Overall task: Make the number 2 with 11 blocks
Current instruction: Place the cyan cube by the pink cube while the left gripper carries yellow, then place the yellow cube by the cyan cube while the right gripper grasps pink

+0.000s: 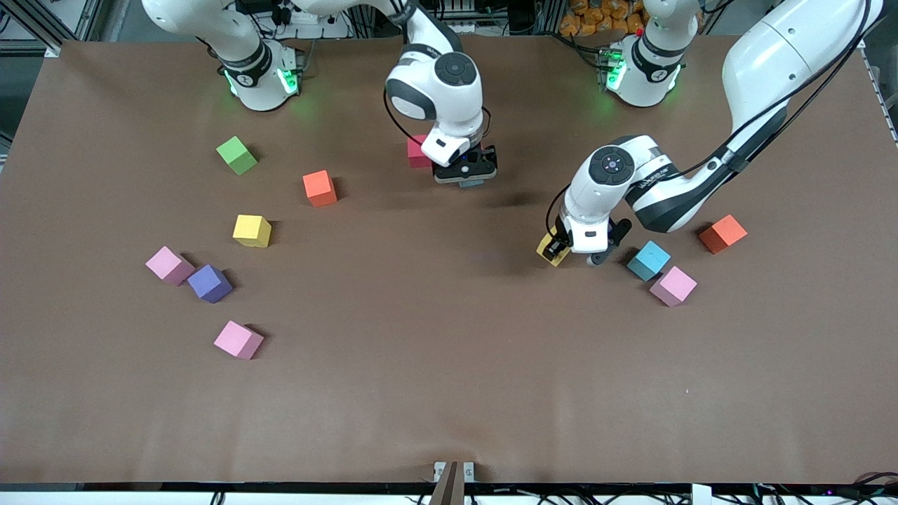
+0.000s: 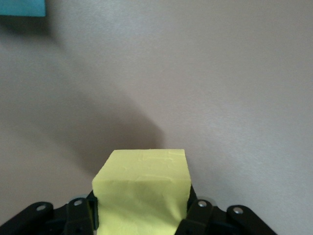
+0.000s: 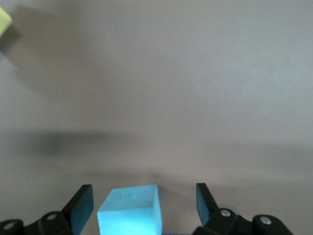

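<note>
My left gripper [image 1: 561, 250] is shut on a yellow block [image 1: 551, 250], held low over the table beside a light blue block [image 1: 648, 260]. In the left wrist view the yellow block [image 2: 142, 176] fills the gap of the left gripper [image 2: 142, 208]. My right gripper [image 1: 466, 175] is low over the table beside a red block [image 1: 418, 151]. In the right wrist view the right gripper [image 3: 143, 196] is open around a light blue block [image 3: 129, 213], with a gap at each finger. No digit 2 shows.
Toward the right arm's end lie a green cube [image 1: 237, 155], an orange block [image 1: 320, 188], a yellow block [image 1: 252, 231], two pink blocks [image 1: 169, 265] [image 1: 238, 339] and a purple block [image 1: 209, 283]. Toward the left arm's end lie a pink block [image 1: 673, 285] and an orange-red block [image 1: 722, 233].
</note>
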You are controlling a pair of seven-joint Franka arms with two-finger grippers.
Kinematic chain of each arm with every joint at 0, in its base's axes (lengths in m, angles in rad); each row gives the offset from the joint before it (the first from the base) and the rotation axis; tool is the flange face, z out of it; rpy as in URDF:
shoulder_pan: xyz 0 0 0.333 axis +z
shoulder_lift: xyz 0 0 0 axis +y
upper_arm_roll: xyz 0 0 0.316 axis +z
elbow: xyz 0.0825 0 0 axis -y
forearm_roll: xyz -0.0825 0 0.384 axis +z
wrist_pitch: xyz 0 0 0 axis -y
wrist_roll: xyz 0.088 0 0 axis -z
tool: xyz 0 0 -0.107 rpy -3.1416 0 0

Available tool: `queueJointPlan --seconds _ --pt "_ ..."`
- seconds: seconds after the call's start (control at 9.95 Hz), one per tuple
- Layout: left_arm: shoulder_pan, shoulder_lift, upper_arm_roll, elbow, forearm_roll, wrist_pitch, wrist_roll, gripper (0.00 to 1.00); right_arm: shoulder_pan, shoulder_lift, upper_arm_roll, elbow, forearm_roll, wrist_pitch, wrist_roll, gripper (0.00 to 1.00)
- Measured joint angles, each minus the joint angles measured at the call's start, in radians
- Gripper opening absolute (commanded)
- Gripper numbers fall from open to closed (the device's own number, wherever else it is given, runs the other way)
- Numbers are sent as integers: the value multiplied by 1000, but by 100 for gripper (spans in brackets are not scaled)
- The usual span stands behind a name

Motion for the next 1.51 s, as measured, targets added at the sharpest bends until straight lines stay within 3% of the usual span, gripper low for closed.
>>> queueJointPlan --seconds 0.3,0.7,1.11,1.51 --pt "-85 0 -2 43 0 0 42 0 -119 -123 -3 -24 0 -150 -173 93" --pt "-222 1 2 54 0 -23 217 0 -363 -230 -9 -166 -2 -150 -588 92" --pt "-346 6 19 56 -22 -67 302 0 -589 -232 -9 -190 -2 -123 -995 92" --pt "-435 33 74 79 -57 -67 423 0 -703 -183 -9 -200 -3 -8 -1287 92"
